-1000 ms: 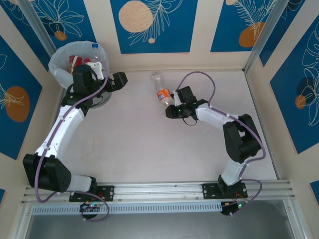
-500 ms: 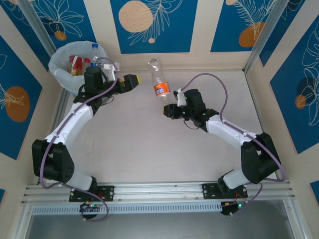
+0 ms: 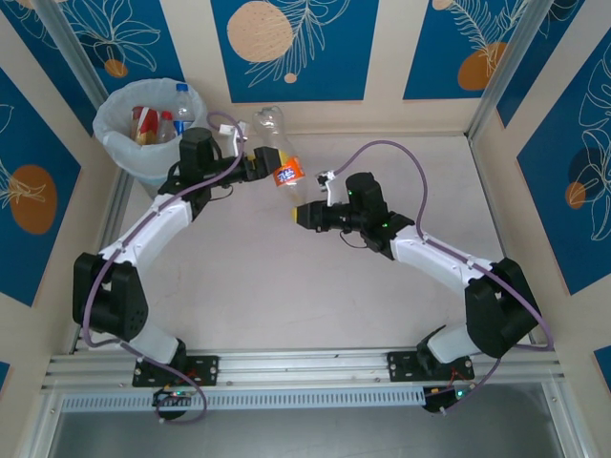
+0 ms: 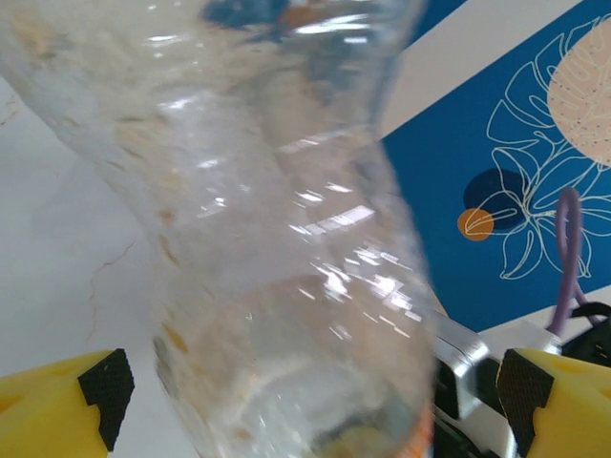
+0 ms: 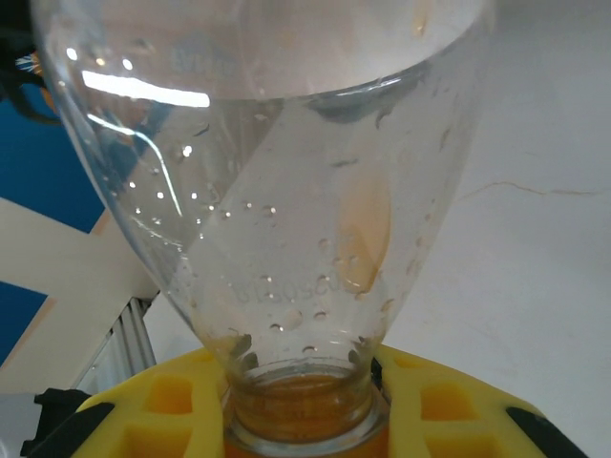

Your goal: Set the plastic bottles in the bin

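Over pale table [image 3: 286,286], bottle [image 3: 276,134] neck tight in right gripper [image 3: 301,214], body inside wide-open left gripper [image 3: 259,163]

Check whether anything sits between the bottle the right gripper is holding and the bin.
Only the left arm: it reaches across between the bottle and the bin, with the open left gripper straddling the bottle. No loose object shows on that stretch.

I see the bin [image 3: 107,134] at the far left corner of the table [image 3: 286,296], with several bottles [image 3: 158,122] inside it. Just right of the bin, another bottle [image 3: 275,143] hangs above the table between my grippers: left gripper [image 3: 254,164] straddling its body, right gripper [image 3: 300,213] at its neck, nearer me.
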Tool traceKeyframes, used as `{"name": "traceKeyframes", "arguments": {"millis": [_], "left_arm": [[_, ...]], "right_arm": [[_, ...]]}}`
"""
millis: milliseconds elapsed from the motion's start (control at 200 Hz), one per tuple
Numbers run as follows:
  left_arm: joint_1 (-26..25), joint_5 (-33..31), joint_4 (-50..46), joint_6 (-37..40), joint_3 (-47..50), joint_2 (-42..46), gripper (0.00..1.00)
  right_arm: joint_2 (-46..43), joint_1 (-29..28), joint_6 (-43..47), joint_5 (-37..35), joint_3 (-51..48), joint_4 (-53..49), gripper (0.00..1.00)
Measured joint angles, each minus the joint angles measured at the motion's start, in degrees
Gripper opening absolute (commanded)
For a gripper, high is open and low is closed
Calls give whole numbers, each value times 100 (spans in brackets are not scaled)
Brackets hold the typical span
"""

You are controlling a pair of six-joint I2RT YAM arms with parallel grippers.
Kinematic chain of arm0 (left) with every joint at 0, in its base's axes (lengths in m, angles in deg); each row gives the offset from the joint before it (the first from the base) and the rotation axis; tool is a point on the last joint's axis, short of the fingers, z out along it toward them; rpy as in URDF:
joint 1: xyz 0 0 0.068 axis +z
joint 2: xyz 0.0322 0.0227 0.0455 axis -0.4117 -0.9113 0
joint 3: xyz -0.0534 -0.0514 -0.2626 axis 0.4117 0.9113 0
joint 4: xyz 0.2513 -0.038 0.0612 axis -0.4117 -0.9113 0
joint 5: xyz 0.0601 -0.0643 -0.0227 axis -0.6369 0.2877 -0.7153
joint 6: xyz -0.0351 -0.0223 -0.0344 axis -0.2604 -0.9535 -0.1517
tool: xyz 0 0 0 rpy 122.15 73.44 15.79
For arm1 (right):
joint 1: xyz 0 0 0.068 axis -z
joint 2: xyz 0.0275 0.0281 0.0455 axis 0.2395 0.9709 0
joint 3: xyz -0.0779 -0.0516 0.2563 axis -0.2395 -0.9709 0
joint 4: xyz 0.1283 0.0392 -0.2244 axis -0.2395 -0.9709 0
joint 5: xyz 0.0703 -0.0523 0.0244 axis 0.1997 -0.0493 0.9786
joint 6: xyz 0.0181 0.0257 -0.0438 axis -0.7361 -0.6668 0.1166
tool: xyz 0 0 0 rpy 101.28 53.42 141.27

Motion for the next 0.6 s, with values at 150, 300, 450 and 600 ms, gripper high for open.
{"name": "traceKeyframes", "arguments": {"millis": [150, 300, 450, 600], "left_arm": [[0, 7, 83, -122, -33, -136, 99], [0, 57, 332, -260, -39, -201, 99], [-2, 175, 752, -391, -39, -240, 98], [-7, 271, 1080, -450, -39, -243, 92]], "right_arm": [[4, -76, -7, 92, 7, 94, 0], [15, -90, -28, 94, 7, 125, 0], [59, -118, -118, 170, 11, 299, 0], [205, -151, -205, 227, 48, 413, 0]]}}
